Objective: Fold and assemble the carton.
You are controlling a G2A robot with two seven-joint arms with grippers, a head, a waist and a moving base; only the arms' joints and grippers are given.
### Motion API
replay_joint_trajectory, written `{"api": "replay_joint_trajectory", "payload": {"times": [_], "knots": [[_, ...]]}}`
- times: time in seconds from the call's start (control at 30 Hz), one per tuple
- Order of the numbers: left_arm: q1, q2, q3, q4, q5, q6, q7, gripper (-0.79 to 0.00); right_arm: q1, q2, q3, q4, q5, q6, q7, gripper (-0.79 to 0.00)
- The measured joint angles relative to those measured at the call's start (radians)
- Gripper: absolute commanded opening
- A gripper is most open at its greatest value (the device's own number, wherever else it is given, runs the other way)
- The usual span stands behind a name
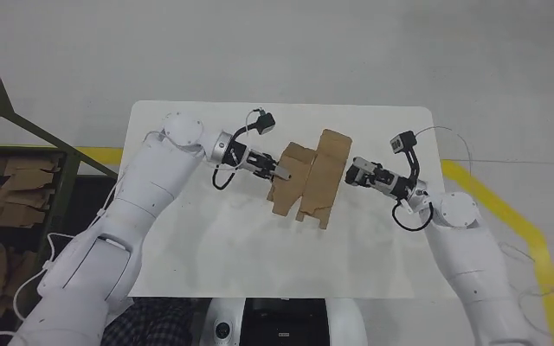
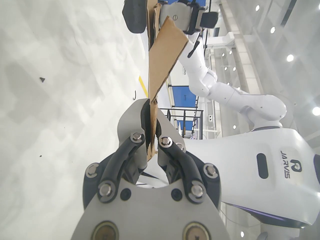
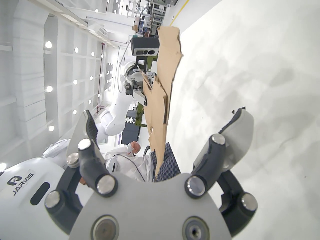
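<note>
carton (image 1: 312, 177) (image 2: 162, 58) (image 3: 165, 76) is flat, mid counter (image 1: 216, 242), long side running 12 to 6 in the top view. left pincer (image 1: 279, 171) (image 2: 150, 116) is clamped on its 9 o'clock edge. right pincer (image 1: 349, 173) (image 3: 162, 116) is at the 3 o'clock edge, fingers spread wide, carton edge between them, gripping nothing.

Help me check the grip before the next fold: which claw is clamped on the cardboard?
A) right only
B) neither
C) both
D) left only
D: the left claw is shut on the edge of the cardboard, while the right claw stands wide open.
</note>
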Motion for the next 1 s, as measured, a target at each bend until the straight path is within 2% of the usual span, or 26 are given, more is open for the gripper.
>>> {"api": "replay_joint_trajectory", "payload": {"times": [0.07,0.13,0.17,0.2,0.4,0.47,0.53,0.57,0.6,0.63,0.67,0.7,0.87,1.0], "knots": [[-0.004,0.007,0.022,-0.011,-0.006,0.001,-0.001,-0.785,0.015,-0.001,-0.015,0.017,0.014,0.004,0.037,-0.12],[-0.009,0.012,0.039,-0.014,-0.016,0.0,0.0,-0.785,0.027,-0.003,-0.026,0.032,0.019,0.004,0.06,-0.259],[-0.013,0.015,0.051,-0.017,-0.025,-0.001,0.001,-0.785,0.035,-0.003,-0.033,0.042,0.02,0.002,0.072,-0.357],[-0.015,0.017,0.059,-0.019,-0.035,0.0,0.0,-0.785,0.04,-0.004,-0.038,0.049,0.021,0.001,0.081,-0.403],[-0.037,0.029,0.105,-0.023,-0.1,0.008,-0.008,-0.785,0.063,-0.006,-0.066,0.08,0.031,-0.017,0.137,-0.499],[-0.046,0.031,0.122,-0.021,-0.111,0.005,-0.005,-0.785,0.068,-0.007,-0.071,0.086,0.037,-0.021,0.147,-0.594],[-0.053,0.033,0.136,-0.017,-0.122,0.002,-0.002,-0.773,0.071,-0.007,-0.074,0.09,0.043,-0.022,0.153,-0.785],[-0.057,0.034,0.144,-0.015,-0.131,-0.001,0.001,-0.686,0.072,-0.007,-0.076,0.093,0.051,-0.022,0.156,-0.785],[-0.06,0.035,0.149,-0.013,-0.14,-0.003,0.003,-0.517,0.072,-0.007,-0.076,0.094,0.057,-0.022,0.159,-0.785],[-0.063,0.035,0.153,-0.011,-0.149,-0.005,0.005,-0.413,0.073,-0.007,-0.077,0.096,0.062,-0.022,0.162,-0.785],[-0.065,0.036,0.157,-0.008,-0.164,-0.009,0.008,-0.234,0.073,-0.007,-0.078,0.098,0.069,-0.021,0.167,-0.785],[-0.065,0.037,0.159,-0.006,-0.179,-0.011,0.011,0.0,0.074,-0.007,-0.078,0.099,0.075,-0.02,0.171,-0.785],[-0.062,0.042,0.144,0.014,-0.272,-0.043,0.043,0.0,0.072,-0.008,-0.077,0.107,0.136,-0.018,0.189,-0.785],[-0.043,0.046,0.11,0.031,-0.346,-0.093,0.093,0.0,0.064,-0.009,-0.064,0.111,0.189,0.0,0.15,-0.785]]}}
